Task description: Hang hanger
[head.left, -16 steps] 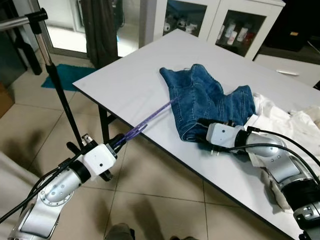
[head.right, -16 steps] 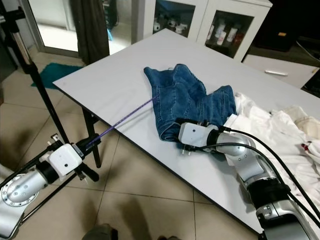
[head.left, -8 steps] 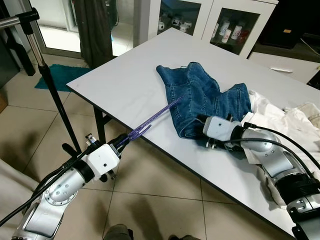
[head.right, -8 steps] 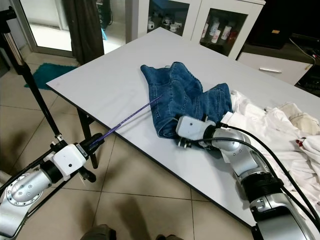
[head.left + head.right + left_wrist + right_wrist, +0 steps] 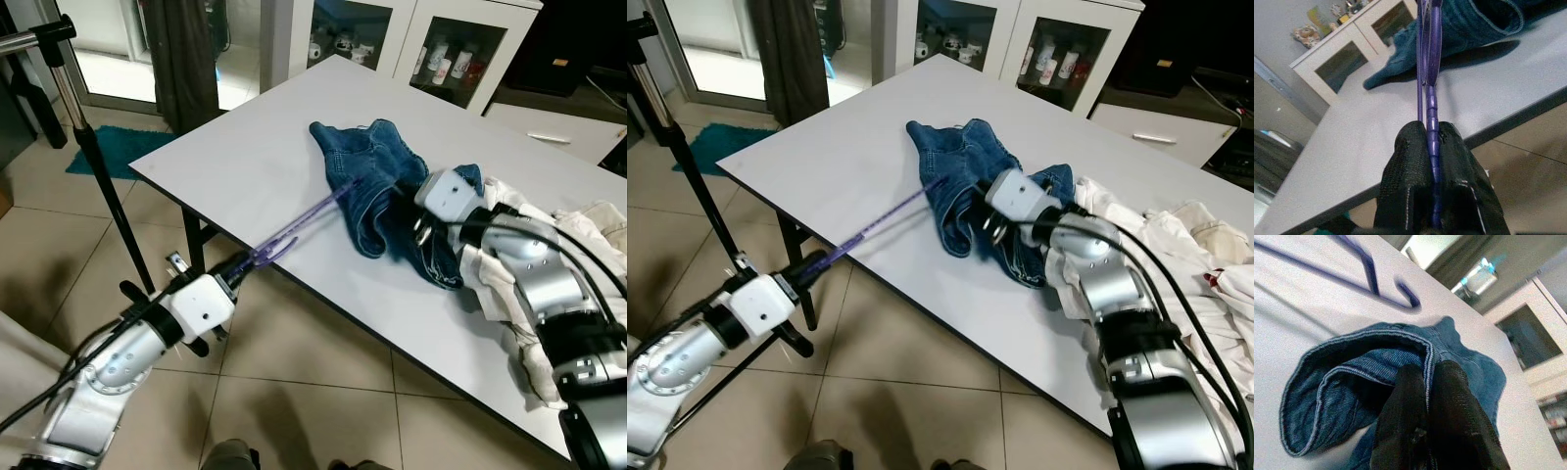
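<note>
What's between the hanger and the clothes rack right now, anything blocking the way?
The hanger, clamped in the left gripper, has its far end above the jeans, whose edge the right gripper pinches. The rack pole stands off the table corner on the robot's left, with open floor between.

Head stereo pair looks forward and down from above the white table's [image 5: 245,157] near edge, sharing tabletop, both arms and floor. Left wrist camera sights close along its fingers [image 5: 1415,196] over that edge. Right wrist camera sits tight against denim [image 5: 1352,382] on the tabletop.
</note>
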### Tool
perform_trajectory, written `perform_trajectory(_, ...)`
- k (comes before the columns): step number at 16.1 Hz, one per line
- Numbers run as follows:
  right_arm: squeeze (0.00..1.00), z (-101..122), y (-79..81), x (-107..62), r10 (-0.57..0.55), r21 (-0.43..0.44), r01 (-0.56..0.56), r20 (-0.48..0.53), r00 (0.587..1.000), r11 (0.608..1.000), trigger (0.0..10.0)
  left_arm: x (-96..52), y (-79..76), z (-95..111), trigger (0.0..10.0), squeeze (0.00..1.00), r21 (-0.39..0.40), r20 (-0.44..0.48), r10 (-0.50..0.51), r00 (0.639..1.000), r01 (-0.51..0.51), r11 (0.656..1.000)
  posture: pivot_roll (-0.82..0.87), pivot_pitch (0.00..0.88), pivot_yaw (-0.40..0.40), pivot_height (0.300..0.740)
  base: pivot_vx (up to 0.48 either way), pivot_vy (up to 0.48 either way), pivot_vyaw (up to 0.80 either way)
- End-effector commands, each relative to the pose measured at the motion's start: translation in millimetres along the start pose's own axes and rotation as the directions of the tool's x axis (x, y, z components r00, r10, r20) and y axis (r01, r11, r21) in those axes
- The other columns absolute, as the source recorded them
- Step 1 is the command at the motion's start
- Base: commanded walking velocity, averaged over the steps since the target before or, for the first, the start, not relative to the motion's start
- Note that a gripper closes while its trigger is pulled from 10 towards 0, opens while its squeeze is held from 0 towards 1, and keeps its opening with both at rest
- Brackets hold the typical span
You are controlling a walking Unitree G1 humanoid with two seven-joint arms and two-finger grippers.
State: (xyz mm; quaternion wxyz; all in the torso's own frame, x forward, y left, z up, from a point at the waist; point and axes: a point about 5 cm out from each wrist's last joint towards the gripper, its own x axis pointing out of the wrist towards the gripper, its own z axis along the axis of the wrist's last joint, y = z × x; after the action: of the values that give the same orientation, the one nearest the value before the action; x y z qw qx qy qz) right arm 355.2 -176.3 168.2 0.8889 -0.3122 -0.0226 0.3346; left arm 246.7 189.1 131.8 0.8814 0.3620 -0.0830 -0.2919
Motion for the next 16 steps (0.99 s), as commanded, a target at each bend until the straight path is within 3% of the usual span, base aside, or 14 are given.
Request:
perform_trajectory(1, 0.00, 1.4, -12.0, -2.2, -0.052, 0.022, 0.052, -0.001, 0.999, 0.998, 0.0, 1.1, 12.5, 13.5, 10.0, 0.00, 0.026, 0.068, 0.033, 0.997, -0.035, 0.999, 0.27, 0.036, -0.131, 0.740, 0.000, 0.000, 0.00)
perform_trajectory(4, 0.00, -0.3, -18.3, 1.2, -0.067, 0.016, 0.067, -0.032, 0.997, 0.998, 0.0, -4.6, 25.4, 30.1, 10.0, 0.00, 0.041, 0.136, 0.014, 0.991, -0.020, 0.999, 0.28, 0.031, -0.134, 0.740, 0.000, 0.000, 0.00)
perform_trajectory(6, 0.00, 2.0, -22.6, 3.8, -0.095, 0.016, 0.096, -0.033, 0.995, 0.995, 0.0, -8.1, 25.0, 38.5, 10.0, 0.00, 0.019, 0.162, -0.039, 0.986, 0.037, 0.999, 0.29, 0.028, -0.135, 0.740, 0.000, 0.000, 0.00)
perform_trajectory(9, 0.00, 7.4, -29.8, 8.5, -0.152, 0.046, 0.153, -0.021, 0.988, 0.987, 0.0, -14.9, 7.4, 45.5, 10.0, 0.00, -0.055, 0.168, -0.197, 0.966, 0.209, 0.976, 0.30, 0.025, -0.132, 0.740, 0.000, 0.000, 0.00)
perform_trajectory(11, 0.00, 7.7, -37.5, 8.2, -0.213, 0.085, 0.214, -0.019, 0.977, 0.973, 0.0, -22.4, -12.5, 39.1, 10.0, 0.00, -0.150, 0.126, -0.303, 0.945, 0.320, 0.936, 0.30, 0.026, -0.127, 0.740, 0.000, 0.000, 0.00)
perform_trajectory(16, 0.00, 1.4, -36.3, 0.0, -0.182, 0.081, 0.183, -0.017, 0.983, 0.980, 0.0, -25.3, -15.5, 31.1, 10.0, 0.00, -0.188, 0.069, -0.302, 0.951, 0.309, 0.932, 0.30, 0.026, -0.126, 0.740, 0.000, 0.000, 0.00)
